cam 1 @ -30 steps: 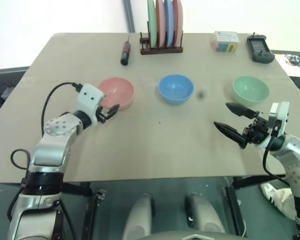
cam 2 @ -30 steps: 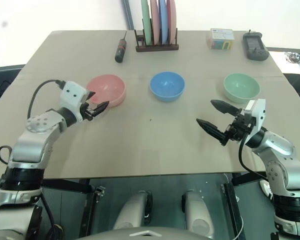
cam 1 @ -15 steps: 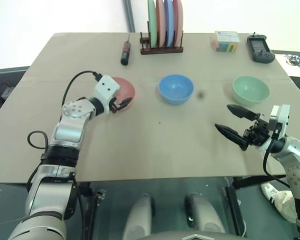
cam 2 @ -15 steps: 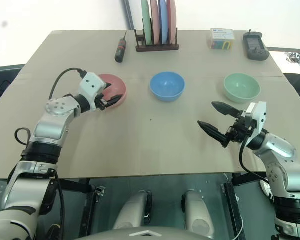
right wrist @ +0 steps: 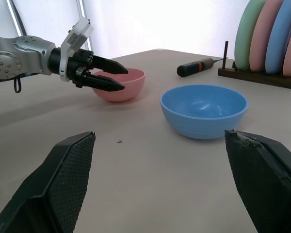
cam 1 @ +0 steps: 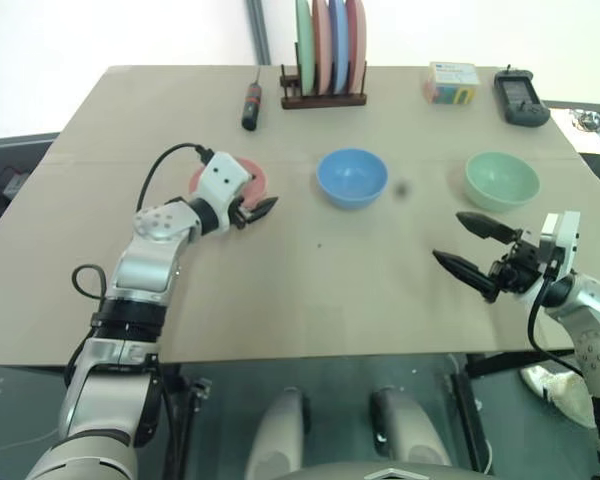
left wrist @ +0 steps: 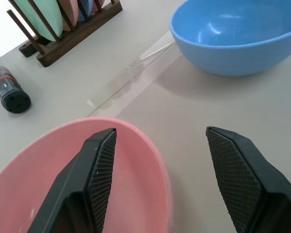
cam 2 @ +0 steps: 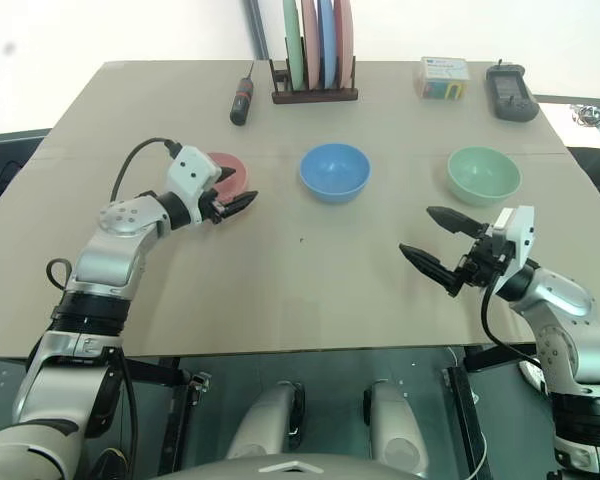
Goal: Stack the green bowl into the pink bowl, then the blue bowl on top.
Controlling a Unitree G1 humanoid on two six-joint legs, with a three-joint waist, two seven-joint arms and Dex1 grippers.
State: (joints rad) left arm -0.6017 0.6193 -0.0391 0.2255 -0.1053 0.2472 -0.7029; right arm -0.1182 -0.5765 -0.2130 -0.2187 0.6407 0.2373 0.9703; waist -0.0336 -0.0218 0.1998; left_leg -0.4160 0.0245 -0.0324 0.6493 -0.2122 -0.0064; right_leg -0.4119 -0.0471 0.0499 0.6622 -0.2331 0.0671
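Note:
The pink bowl (cam 1: pixel 253 179) sits left of centre, partly covered by my left wrist. My left gripper (cam 1: pixel 263 209) is open at the bowl's right rim. In the left wrist view one finger (left wrist: pixel 99 170) is inside the pink bowl (left wrist: pixel 48 184) and the other (left wrist: pixel 237 170) outside it, the rim between them and not pinched. The blue bowl (cam 1: pixel 351 177) stands in the middle and the green bowl (cam 1: pixel 501 180) at the right, both upright and empty. Just in front of the green bowl, my right gripper (cam 1: pixel 448 238) hovers wide open and holds nothing.
At the back edge of the table stand a wooden rack (cam 1: pixel 325 50) of upright plates, a screwdriver (cam 1: pixel 250 105), a small colourful box (cam 1: pixel 452 82) and a black handheld device (cam 1: pixel 521 97). Bare tabletop lies in front of the bowls.
My left arm has shifted a little right, from the front of the pink bowl to its right rim. The right arm and all three bowls have stayed put.

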